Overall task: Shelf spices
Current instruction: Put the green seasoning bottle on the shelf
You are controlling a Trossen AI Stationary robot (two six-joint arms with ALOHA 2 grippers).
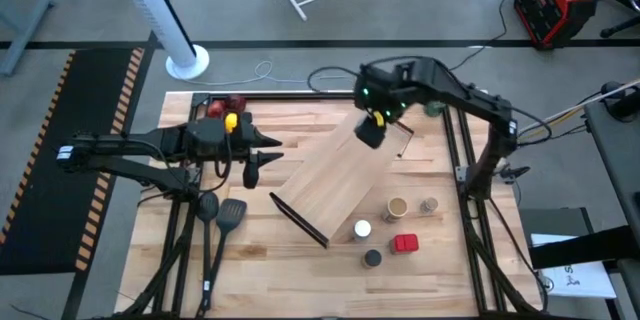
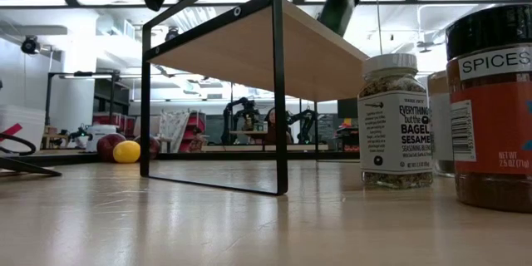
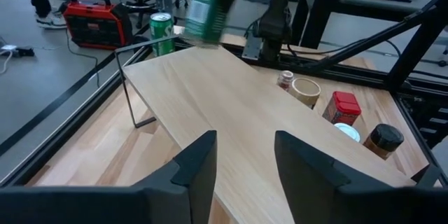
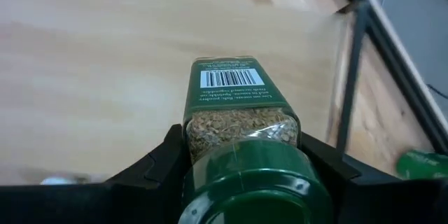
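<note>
Green-topped herb jar [image 4: 241, 122] sits clamped in the right tool [image 4: 241, 154] above the shelf [image 1: 335, 175] for placement; the left tool [image 3: 241, 161] waits part-open.

Five jars [image 1: 393, 228] stand on the table [image 1: 260, 260] beside the shelf [image 1: 335, 180]; a sixth [image 4: 241, 105] hangs above the shelf.
</note>
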